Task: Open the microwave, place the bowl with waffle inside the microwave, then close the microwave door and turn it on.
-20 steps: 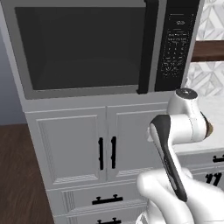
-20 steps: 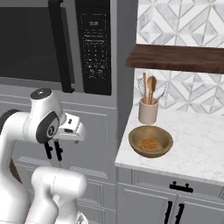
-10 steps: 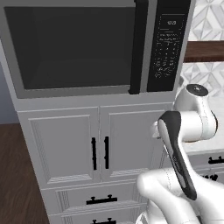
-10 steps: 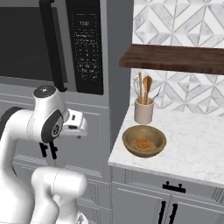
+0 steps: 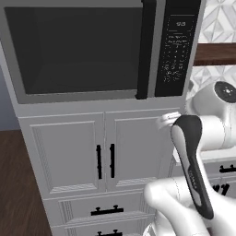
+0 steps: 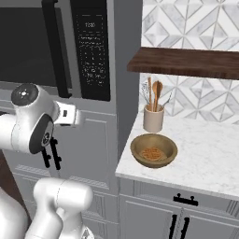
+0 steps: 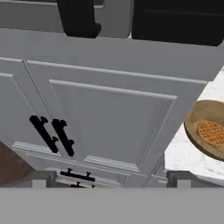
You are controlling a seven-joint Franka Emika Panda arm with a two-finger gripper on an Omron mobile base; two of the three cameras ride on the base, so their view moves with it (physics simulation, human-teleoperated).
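Microwave door handle vert.

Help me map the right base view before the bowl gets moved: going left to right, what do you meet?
microwave door → its black bar handle → keypad panel → utensil holder and, below it, the bowl with waffle → bare marble counter.

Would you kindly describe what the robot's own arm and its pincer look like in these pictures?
The arm is glossy white, built of rounded, bulbous links. A long black strip runs along one link, and a dark round cap with a small light mark closes a joint. No loose cables show. Of the pincer, two small, blocky grey finger tips show.
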